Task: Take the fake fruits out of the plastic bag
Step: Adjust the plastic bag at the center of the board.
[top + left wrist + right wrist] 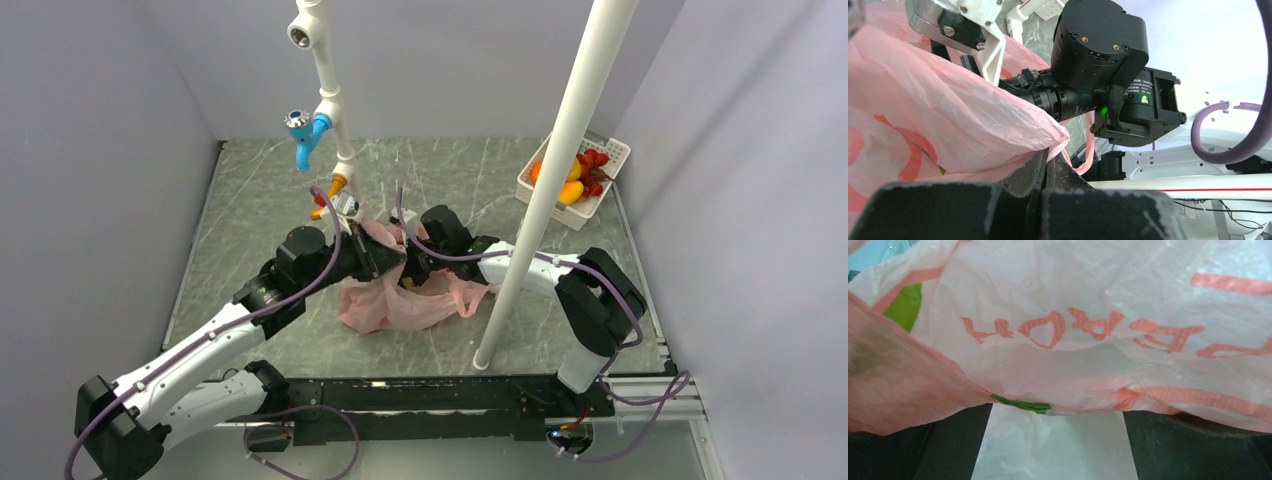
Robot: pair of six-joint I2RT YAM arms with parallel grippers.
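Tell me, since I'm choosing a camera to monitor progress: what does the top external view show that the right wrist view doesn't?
Only top external: the fake fruits in the white basket, the blue tap and the white pole. Only right wrist: red lettering close up, above the open right hand. Both: the pink plastic bag.

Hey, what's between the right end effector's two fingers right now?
Only thin film of the plastic bag fills the gap in the right end effector, whose fingers stand wide apart. The right wrist view shows it.
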